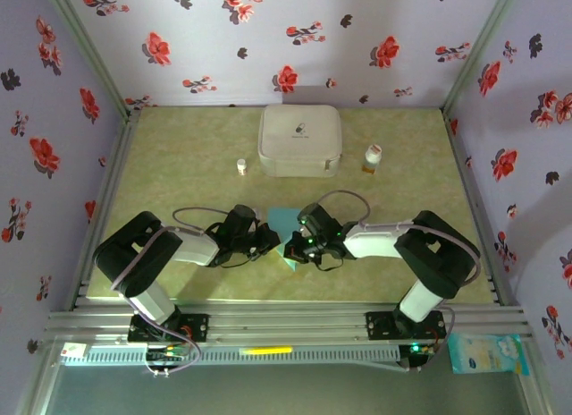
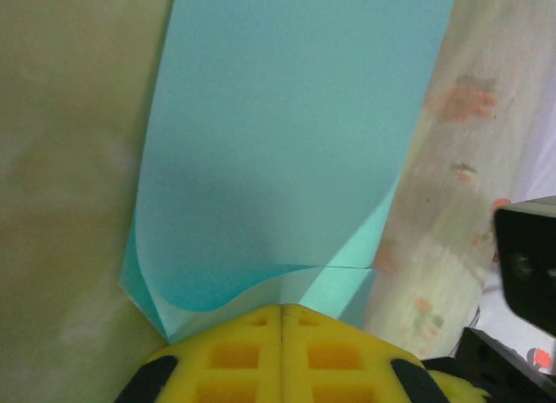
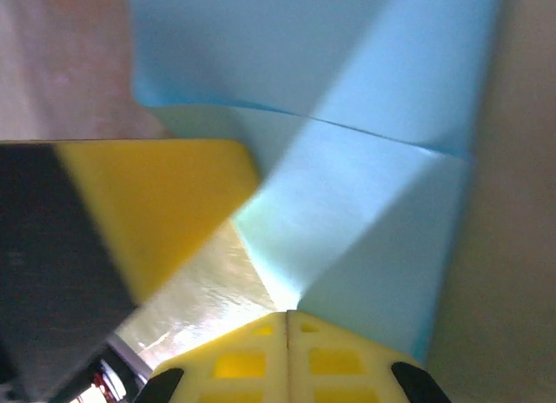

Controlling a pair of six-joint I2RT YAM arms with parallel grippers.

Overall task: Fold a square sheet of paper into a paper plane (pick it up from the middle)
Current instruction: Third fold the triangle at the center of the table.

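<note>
Both arms meet at the paper (image 1: 286, 220), mid-bench (image 1: 179, 173), partly folded, with one flap curling up. Left jaws closed, tips at the folded near edge. Right jaws closed, tips on a creased flap opposite. My read: folding the near end from both sides, pinching it. Can't confirm any grip.

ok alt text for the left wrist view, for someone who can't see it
The left gripper, yellow fingers shut, pinches the near edge of the square sheet of paper, light blue-teal, which stretches away over the greenish table with one layer curling near the fingertips. A black housing sits at the right edge.
</note>
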